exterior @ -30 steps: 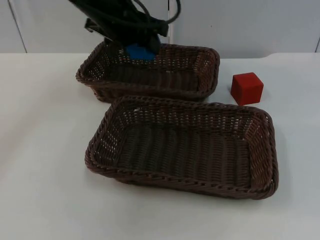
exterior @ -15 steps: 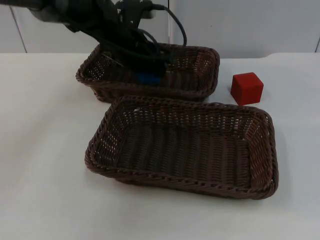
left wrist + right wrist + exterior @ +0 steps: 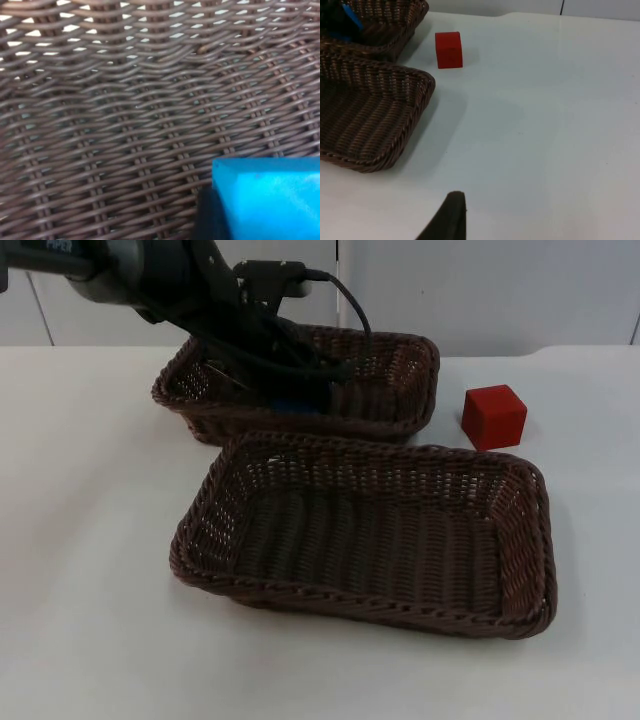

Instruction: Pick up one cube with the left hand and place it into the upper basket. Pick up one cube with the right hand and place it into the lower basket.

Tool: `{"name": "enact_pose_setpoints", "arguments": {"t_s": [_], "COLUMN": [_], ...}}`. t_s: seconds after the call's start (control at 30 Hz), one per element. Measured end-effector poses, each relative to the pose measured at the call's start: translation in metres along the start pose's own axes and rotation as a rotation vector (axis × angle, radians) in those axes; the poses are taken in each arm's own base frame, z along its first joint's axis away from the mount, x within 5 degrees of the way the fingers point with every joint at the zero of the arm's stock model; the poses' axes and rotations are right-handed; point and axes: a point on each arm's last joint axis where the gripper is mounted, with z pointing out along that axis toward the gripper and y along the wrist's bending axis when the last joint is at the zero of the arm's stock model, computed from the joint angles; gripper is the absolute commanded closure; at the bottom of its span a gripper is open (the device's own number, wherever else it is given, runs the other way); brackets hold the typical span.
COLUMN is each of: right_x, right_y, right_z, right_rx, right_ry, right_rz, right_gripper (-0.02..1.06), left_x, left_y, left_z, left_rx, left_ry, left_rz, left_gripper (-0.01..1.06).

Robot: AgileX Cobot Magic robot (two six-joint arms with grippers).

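While the left gripper (image 3: pixel 300 390) reaches down inside the upper basket (image 3: pixel 400 350) at the upper middle of the top view, the first half of the task looks to be at the point of release. The left wrist view has the blue cube (image 3: pixel 270 197) close against the woven basket floor, a dark fingertip beside it, so the jaws seem to be pinching the cube, though whether it already rests on the weave I cannot tell. In the top view a sliver of blue shows under the arm, within the basket walls. The next move, as I judge it, calls for the jaws to spread and the arm to rise straight up, clear of the rim, so as not to drag the basket. The red cube (image 3: pixel 493 416) sits on the white surface (image 3: pixel 90 540) at the right of the frame, just beside the upper basket's right end and near the far right corner of the lower basket (image 3: pixel 525 540), which holds nothing. The right gripper (image 3: pixel 451 220) waits above the bare surface, well apart from the red cube (image 3: pixel 449 49); I cannot tell how its jaws stand. Its turn is the red cube, then the lower basket.
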Motion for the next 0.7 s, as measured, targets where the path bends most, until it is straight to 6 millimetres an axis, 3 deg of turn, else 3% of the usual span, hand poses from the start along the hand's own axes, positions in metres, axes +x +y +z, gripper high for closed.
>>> {"name": "enact_pose_setpoints", "arguments": {"t_s": [0.03, 0.07, 0.1, 0.13, 0.4, 0.53, 0.7], "right_x": [0.0, 0.0, 0.0, 0.0, 0.0, 0.0, 0.0], "right_y": [0.0, 0.0, 0.0, 0.0, 0.0, 0.0, 0.0], "right_z": [0.0, 0.0, 0.0, 0.0, 0.0, 0.0, 0.0], "right_rx": [0.0, 0.0, 0.0, 0.0, 0.0, 0.0, 0.0], "right_ry": [0.0, 0.0, 0.0, 0.0, 0.0, 0.0, 0.0], "right_rz": [0.0, 0.0, 0.0, 0.0, 0.0, 0.0, 0.0], "right_gripper": [-0.01, -0.01, -0.01, -0.01, -0.01, -0.01, -0.01], "left_x": [0.0, 0.0, 0.0, 0.0, -0.009, -0.024, -0.048], "left_y": [0.0, 0.0, -0.001, -0.001, -0.005, -0.01, -0.02], "left_z": [0.0, 0.0, 0.0, 0.0, -0.014, -0.035, -0.077], "left_rx": [0.0, 0.003, 0.006, 0.008, 0.025, 0.03, 0.05], "left_ry": [0.0, 0.0, 0.001, 0.004, -0.001, -0.037, -0.083], "left_rz": [0.0, -0.006, -0.009, -0.009, -0.008, 0.003, 0.025], "left_gripper": [0.17, 0.17, 0.04, 0.0, 0.0, 0.0, 0.0]}}
